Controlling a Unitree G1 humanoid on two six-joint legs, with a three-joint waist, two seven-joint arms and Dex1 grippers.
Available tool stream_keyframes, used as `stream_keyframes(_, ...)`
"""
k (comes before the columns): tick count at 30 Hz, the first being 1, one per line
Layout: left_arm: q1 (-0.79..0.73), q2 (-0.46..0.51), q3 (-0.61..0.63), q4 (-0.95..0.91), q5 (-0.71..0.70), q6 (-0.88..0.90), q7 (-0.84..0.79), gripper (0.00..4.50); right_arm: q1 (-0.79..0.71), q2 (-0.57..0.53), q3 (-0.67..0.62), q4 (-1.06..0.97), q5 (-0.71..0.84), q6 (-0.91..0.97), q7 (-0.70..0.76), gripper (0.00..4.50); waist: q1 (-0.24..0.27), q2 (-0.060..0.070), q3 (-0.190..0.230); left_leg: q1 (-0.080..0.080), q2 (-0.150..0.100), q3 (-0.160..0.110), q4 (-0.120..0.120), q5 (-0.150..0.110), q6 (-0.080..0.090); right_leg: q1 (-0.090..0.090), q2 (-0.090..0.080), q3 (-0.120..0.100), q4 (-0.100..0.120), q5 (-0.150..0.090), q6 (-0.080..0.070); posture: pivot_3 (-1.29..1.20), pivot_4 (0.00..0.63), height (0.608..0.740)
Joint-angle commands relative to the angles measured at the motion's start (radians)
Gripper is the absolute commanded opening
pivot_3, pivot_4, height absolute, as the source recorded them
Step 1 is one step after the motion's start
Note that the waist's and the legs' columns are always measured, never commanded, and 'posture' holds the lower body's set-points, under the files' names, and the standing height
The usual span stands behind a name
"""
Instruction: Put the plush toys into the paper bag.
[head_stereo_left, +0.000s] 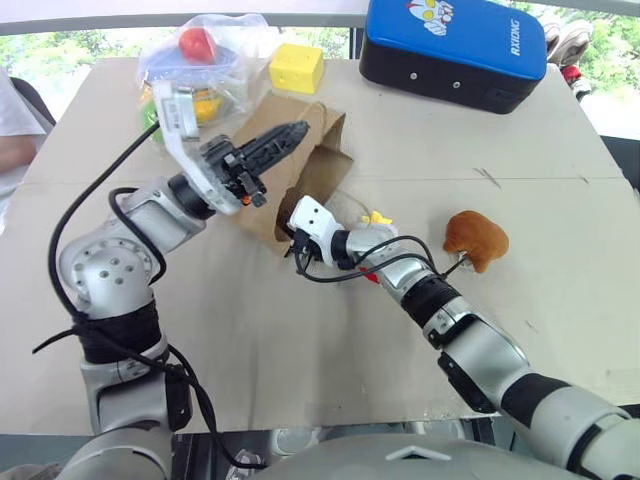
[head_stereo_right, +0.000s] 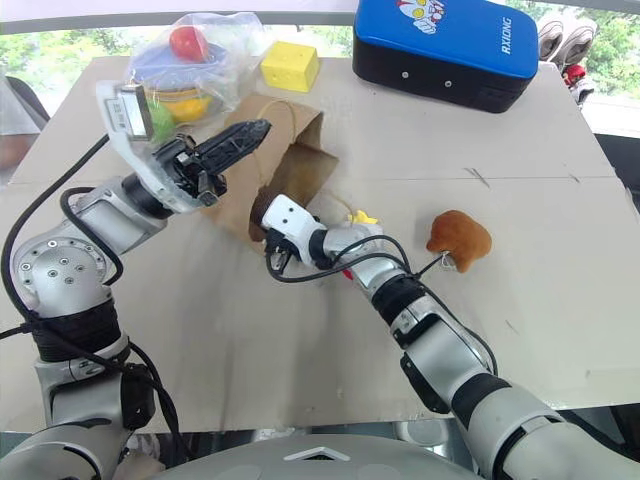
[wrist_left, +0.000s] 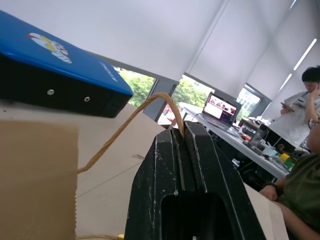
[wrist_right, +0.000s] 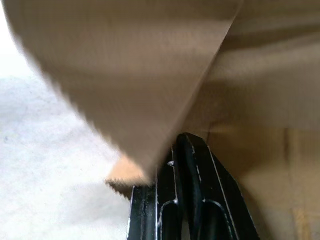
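Yellow cheese block (head_stereo_left: 296, 68), blue case (head_stereo_left: 455, 44) behind paper bag (head_stereo_left: 322, 170)

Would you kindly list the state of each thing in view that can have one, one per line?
paper bag: lying on the table, mouth held open.
left gripper: shut on the bag's handle.
right gripper: shut, at the bag's mouth.
brown plush toy: on the table, outside the bag.
white plush toy: by the bag's mouth, mostly hidden behind the right arm.
clear plastic bag: holding colourful toys.
blue case: closed.
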Motion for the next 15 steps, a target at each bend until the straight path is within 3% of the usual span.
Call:
stream_keyframes(1, 0.014, 0.026, 0.025, -0.037, -0.017, -0.007, -0.013, 0.0, 0.0, 0.031, -0.059, -0.017, 0.021, -0.001, 0.007, 0.03, 0.0, 0.0, 0.0, 0.0, 0.0, 0.0, 0.0, 0.0, 0.0, 0.0, 0.0, 0.0, 0.0, 0.0, 0.0, 0.0, 0.15, 0.74)
stream_keyframes(5, 0.028, 0.045, 0.023, -0.027, -0.031, 0.003, -0.035, 0.0, 0.005, 0.037, -0.106, -0.058, 0.05, 0.031, 0.014, 0.03, 0.001, 0.0, 0.0, 0.0, 0.0, 0.0, 0.0, 0.0, 0.0, 0.0, 0.0, 0.0, 0.0, 0.0, 0.0, 0.0, 0.15, 0.74)
stream_keyframes(11, 0.047, 0.096, 0.025, 0.004, -0.034, 0.018, -0.115, 0.0, 0.013, 0.081, -0.229, -0.184, 0.212, 0.272, 0.003, 0.03, -0.001, 0.001, 0.0, 0.0, 0.0, -0.001, 0.0, 0.0, 0.0, 0.0, 0.0, -0.001, 0.0, 0.0, 0.0, 0.0, 0.15, 0.74)
stream_keyframes(15, 0.034, 0.094, 0.028, 0.022, -0.042, 0.024, -0.13, 0.0, -0.022, 0.131, -0.299, -0.179, 0.293, 0.429, -0.079, 0.03, -0.001, 0.001, 0.0, 0.0, 0.0, 0.0, -0.001, 0.0, 0.0, 0.0, 0.0, -0.001, 0.0, 0.0, 0.0, 0.0, 0.15, 0.74)
